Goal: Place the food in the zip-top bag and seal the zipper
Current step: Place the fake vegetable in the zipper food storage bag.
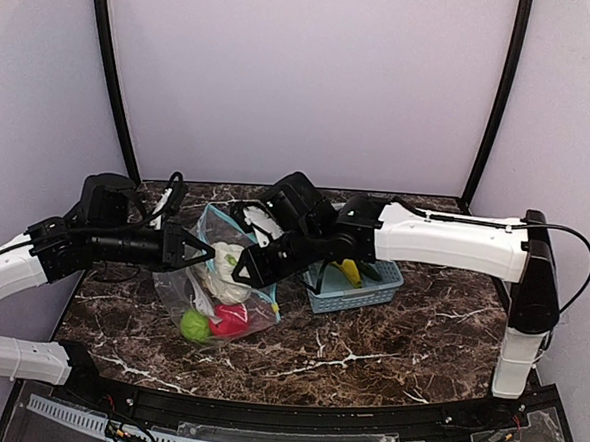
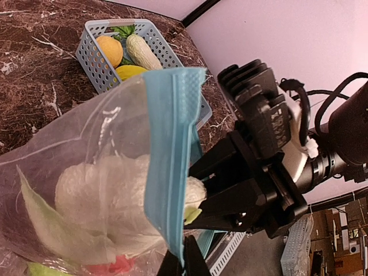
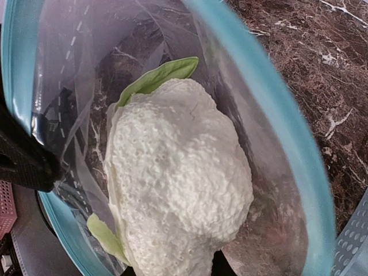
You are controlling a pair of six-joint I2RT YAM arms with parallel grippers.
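The clear zip-top bag (image 1: 220,295) stands on the marble table with a green apple (image 1: 194,325) and a red apple (image 1: 231,320) at its bottom. My left gripper (image 2: 184,261) is shut on the teal zipper (image 2: 169,144) at the mouth's edge, holding it up. My right gripper (image 1: 240,270) reaches into the open mouth, shut on the white cauliflower (image 3: 178,184). In the right wrist view the cauliflower hangs inside the teal zipper (image 3: 276,115) ring, green leaves at its sides; it covers most of my fingers.
A light blue lattice basket (image 1: 361,290) sits right of the bag, under my right arm. It holds an orange (image 2: 109,50), a yellow banana (image 2: 131,71) and a pale ribbed vegetable (image 2: 144,52). Black posts and grey walls enclose the table.
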